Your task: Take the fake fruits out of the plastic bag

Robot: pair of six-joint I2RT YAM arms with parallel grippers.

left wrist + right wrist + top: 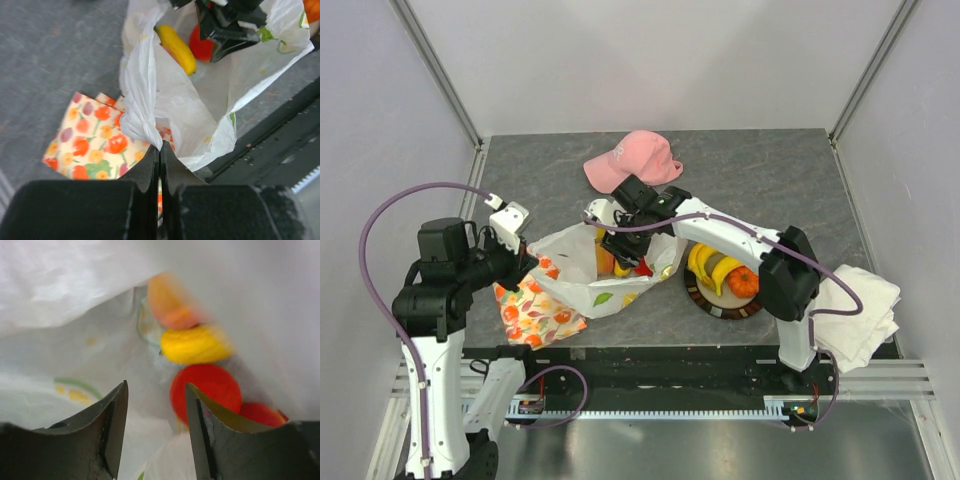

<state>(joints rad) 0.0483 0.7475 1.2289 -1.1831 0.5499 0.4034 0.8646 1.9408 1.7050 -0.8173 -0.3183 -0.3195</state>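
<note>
The white plastic bag (582, 272) lies open at the table's middle, partly on a flowered cloth. My left gripper (527, 262) is shut on the bag's left rim (150, 131) and holds it up. My right gripper (625, 256) is open inside the bag's mouth. In the right wrist view, its jaws stand apart just before a red round fruit (205, 390), with a yellow fruit (195, 344), an orange-pink peach (170, 305) and another red fruit (262, 414) close by. The left wrist view shows a yellow fruit (176, 47) and a red one (201, 47) in the bag. Bananas (712, 268) and an orange-red fruit (743, 282) sit on a plate.
A dark round plate (708, 303) stands right of the bag. A pink cap (632, 160) lies behind it. A folded white cloth (855, 312) lies at the right edge. The flowered cloth (532, 312) pokes out under the bag's left side.
</note>
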